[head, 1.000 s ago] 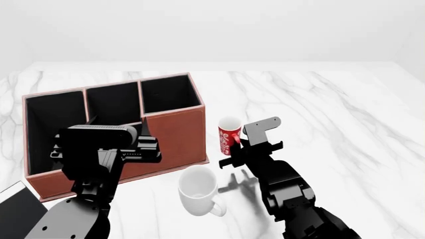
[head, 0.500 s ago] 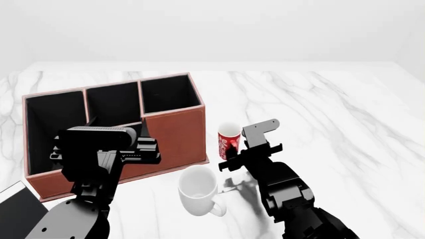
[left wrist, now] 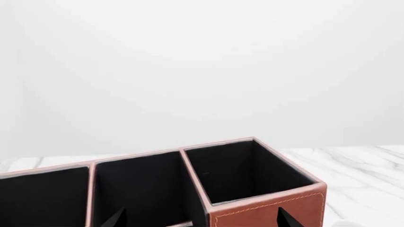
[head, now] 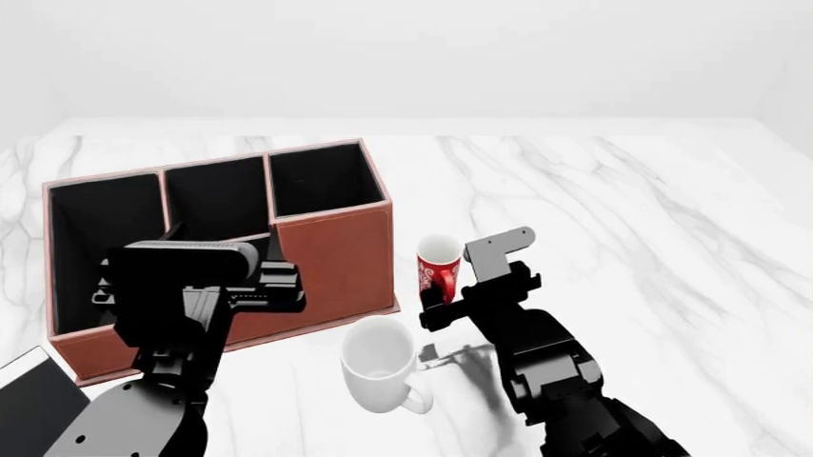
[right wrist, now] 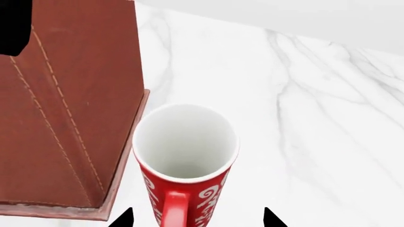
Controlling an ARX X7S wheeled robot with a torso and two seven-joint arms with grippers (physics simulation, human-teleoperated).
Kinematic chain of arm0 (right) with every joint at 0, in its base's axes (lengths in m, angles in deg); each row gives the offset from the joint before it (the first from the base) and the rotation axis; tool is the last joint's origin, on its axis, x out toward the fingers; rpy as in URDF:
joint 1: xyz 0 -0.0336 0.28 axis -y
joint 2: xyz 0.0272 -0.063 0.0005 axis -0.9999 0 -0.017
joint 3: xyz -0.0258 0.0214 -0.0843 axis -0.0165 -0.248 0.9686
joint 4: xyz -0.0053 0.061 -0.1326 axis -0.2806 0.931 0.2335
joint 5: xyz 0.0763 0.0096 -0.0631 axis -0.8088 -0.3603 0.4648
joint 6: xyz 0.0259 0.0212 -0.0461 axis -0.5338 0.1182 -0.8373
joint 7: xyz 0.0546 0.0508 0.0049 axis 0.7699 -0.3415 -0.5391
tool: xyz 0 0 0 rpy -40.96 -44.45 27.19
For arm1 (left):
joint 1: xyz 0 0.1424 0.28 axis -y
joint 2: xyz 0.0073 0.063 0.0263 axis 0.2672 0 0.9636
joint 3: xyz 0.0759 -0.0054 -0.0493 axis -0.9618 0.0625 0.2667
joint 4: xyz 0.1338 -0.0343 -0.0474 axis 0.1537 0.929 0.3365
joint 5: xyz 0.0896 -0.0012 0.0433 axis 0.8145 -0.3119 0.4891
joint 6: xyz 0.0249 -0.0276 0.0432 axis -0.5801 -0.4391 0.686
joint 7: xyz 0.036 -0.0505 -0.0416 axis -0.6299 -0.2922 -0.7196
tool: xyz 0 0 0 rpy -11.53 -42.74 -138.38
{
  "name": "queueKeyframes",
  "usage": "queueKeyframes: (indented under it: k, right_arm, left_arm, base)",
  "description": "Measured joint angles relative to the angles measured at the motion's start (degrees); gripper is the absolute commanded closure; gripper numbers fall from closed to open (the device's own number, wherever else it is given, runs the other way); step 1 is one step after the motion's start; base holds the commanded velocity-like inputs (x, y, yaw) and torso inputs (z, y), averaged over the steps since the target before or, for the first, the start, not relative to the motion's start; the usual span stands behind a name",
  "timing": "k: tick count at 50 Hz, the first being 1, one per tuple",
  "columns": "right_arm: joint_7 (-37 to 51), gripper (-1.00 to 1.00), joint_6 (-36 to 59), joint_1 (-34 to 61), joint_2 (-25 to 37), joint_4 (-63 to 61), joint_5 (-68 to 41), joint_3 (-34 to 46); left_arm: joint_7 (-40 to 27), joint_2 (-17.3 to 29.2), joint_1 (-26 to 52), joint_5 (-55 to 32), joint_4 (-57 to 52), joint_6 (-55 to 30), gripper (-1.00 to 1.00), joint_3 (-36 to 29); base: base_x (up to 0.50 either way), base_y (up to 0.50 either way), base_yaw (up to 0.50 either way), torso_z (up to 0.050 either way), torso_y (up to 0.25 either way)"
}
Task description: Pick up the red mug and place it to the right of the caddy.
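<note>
The red mug (head: pixel 440 269) with white lettering stands upright just right of the caddy's (head: pixel 333 259) right end. In the right wrist view the mug (right wrist: pixel 185 156) shows its white inside, with its handle towards the camera. My right gripper (head: pixel 467 278) is open, and its fingertips sit wide apart on either side of the mug without touching it (right wrist: pixel 197 218). My left gripper (left wrist: pixel 200 220) is open and empty above the front of the caddy (left wrist: pixel 265 208), whose black compartments show behind it.
A larger plain white mug (head: pixel 379 367) lies on the marble table (head: pixel 635 219) in front of the caddy, close to my right arm. A black book (head: pixel 32 405) lies at the near left corner. The caddy wall stands close to the red mug.
The red mug and my right gripper sit slightly lower in the head view than a second ago. The left arm has barely moved.
</note>
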Motion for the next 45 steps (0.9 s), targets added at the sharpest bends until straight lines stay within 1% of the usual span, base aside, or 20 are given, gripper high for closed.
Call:
queueKeyframes:
  k: [5, 7, 18, 29, 36, 45]
  right_arm:
    - [-2.7, -1.0, -1.0, -1.1, 0.6, -0.1, 2.8, -3.0]
    - [-3.5, -1.0, -0.4, -2.3, 1.5, -2.1, 3.3, -4.0]
    - [-2.8, -1.0, 10.2, -13.5, 10.4, -29.2, 1.4, -8.7]
    - [0.0, -1.0, 19.6, -20.9, 19.3, -54.3, -4.9, -14.8]
    - [2.6, -1.0, 23.4, -24.6, 24.0, -68.8, -10.2, -19.9]
    - [5.4, -1.0, 25.4, -28.5, 27.6, -83.3, -16.4, -25.8]
  left_arm:
    - [-0.1, 0.1, 0.1, -0.1, 0.0, -0.1, -1.0, 0.0]
    - [-0.2, 0.1, 0.1, -0.2, 0.0, -0.1, -1.0, -0.1]
    - [-0.6, 0.2, 0.4, -0.4, -0.2, -0.4, -1.0, -0.4]
    - [-0.9, 0.4, 0.5, -0.5, -0.1, -0.2, -1.0, -0.7]
    - [-1.1, 0.4, 0.5, -0.6, -0.1, -0.2, -1.0, -0.8]
    - [-1.3, 0.6, 0.6, -0.8, -0.2, -0.2, -1.0, -0.9]
  base:
    - [0.0, 0.0, 0.0, 0.0, 0.0]
    - [0.0, 0.0, 0.0, 0.0, 0.0]
    - [0.0, 0.0, 0.0, 0.0, 0.0]
    - [0.0, 0.0, 0.0, 0.0, 0.0]
    - [0.0, 0.0, 0.0, 0.0, 0.0]
    - [0.0, 0.0, 0.0, 0.0, 0.0]
